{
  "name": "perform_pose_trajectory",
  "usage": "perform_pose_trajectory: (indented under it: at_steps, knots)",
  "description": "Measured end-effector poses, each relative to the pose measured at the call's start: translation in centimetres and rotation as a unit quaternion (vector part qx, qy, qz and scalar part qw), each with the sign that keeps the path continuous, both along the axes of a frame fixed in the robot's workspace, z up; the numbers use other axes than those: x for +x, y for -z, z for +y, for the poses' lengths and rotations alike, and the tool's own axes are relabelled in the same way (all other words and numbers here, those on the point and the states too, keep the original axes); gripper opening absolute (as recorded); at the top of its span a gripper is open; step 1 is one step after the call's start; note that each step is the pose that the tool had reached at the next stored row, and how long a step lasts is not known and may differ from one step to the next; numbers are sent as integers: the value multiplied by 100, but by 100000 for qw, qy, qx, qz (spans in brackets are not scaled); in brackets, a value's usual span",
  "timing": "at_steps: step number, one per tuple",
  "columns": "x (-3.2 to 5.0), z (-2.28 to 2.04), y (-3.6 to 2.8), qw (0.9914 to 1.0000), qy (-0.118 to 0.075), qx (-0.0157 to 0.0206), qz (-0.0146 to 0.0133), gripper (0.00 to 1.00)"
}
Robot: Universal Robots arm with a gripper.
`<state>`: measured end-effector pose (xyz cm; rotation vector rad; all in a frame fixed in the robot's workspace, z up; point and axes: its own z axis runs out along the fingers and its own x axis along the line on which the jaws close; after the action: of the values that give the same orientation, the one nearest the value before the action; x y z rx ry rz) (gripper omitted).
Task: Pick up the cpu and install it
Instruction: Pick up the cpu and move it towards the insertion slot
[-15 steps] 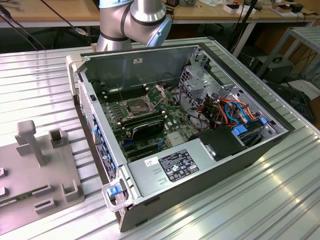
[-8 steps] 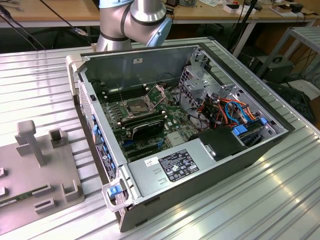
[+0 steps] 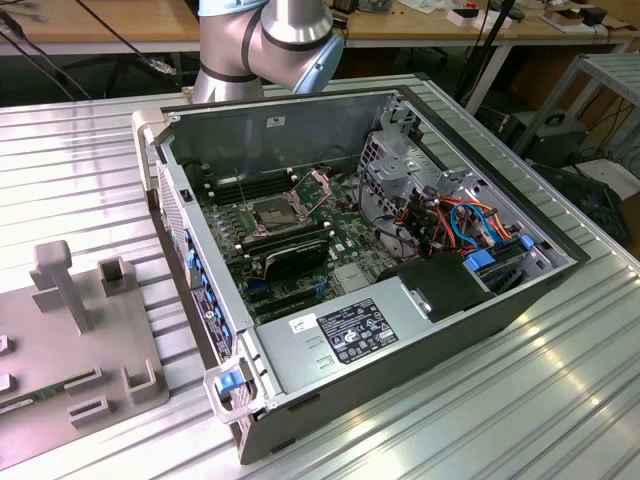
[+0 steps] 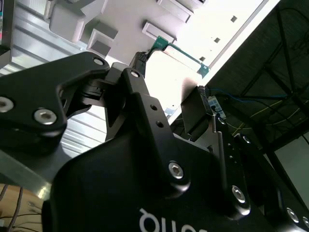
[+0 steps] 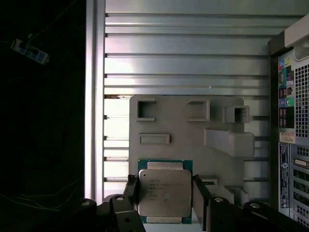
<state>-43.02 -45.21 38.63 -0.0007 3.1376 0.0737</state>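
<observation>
The cpu [image 5: 163,191] is held flat, metal face up, well above the grey tray [image 5: 183,130], in the first wrist view. The gripper [image 4: 172,73] is clenched on it, one finger against each of two opposite edges. The chip has left the tray's surface.

The likeliest trouble, as I judge it, is the hold itself. The fingers bear only on thin edges, so a small slip could let the chip tilt or rotate in the grasp, or drop back onto the tray. A tilted chip could hardly snag on the tray's raised blocks [image 5: 229,141], which stand well below it.

The open computer case [image 3: 270,130] stands beside the tray on the ribbed table [image 3: 520,400]. Its socket [image 3: 272,212] sits low inside, well apart from the tray, behind the case wall nearest the tray. A low carry could strike that wall. A chip arriving skewed could bear down on the socket's contacts and damage them.
</observation>
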Motion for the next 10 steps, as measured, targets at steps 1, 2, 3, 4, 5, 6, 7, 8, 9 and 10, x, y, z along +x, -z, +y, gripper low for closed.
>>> perform_pose_trajectory:
  at_steps: [1,2,3,4,5,6,7,8,9,10]
  knots:
    - [17,0,1,100000,-2,6,-2,55]
    - [38,0,0,100000,-3,5,-2,55]
    - [50,0,0,100000,-2,4,0,55]
    - [63,0,0,100000,-3,-1,1,55]
    - [81,0,0,100000,-1,-1,4,55]
    - [97,0,0,100000,-4,2,2,55]
    - [117,0,0,100000,-2,0,-1,55]
    - [134,0,0,100000,-3,5,0,55]
    - [150,0,0,100000,-2,2,1,55]
    - [165,0,0,100000,-3,2,0,55]
